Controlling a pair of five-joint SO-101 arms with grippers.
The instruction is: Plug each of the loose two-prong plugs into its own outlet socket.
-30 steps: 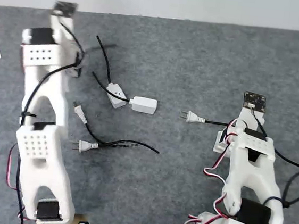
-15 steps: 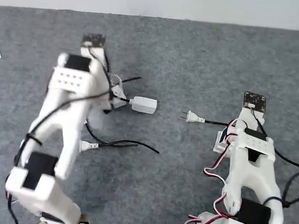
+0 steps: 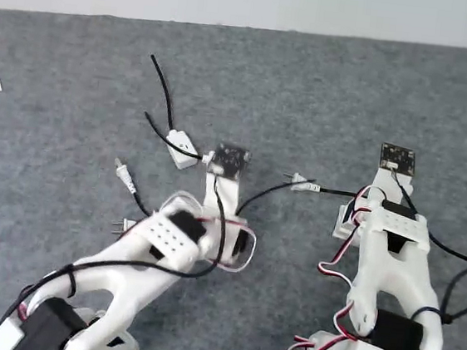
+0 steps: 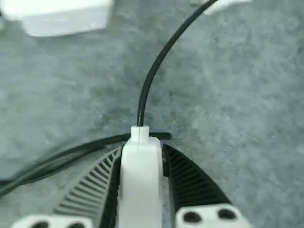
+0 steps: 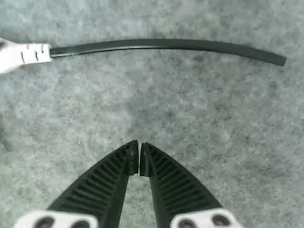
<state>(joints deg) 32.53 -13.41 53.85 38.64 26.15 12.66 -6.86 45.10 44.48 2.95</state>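
Carefully, with the left tool (image 4: 141, 149) pinching the white outlet socket over the middle of the carpet (image 3: 350, 95) close to a white socket block (image 4: 61, 16), square its slots to the plug's prongs before pressing straight in.

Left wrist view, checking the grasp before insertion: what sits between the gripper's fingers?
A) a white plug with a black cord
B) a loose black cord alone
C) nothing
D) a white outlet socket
D: a white outlet socket is clamped in the left gripper, its black cord running away over the carpet.
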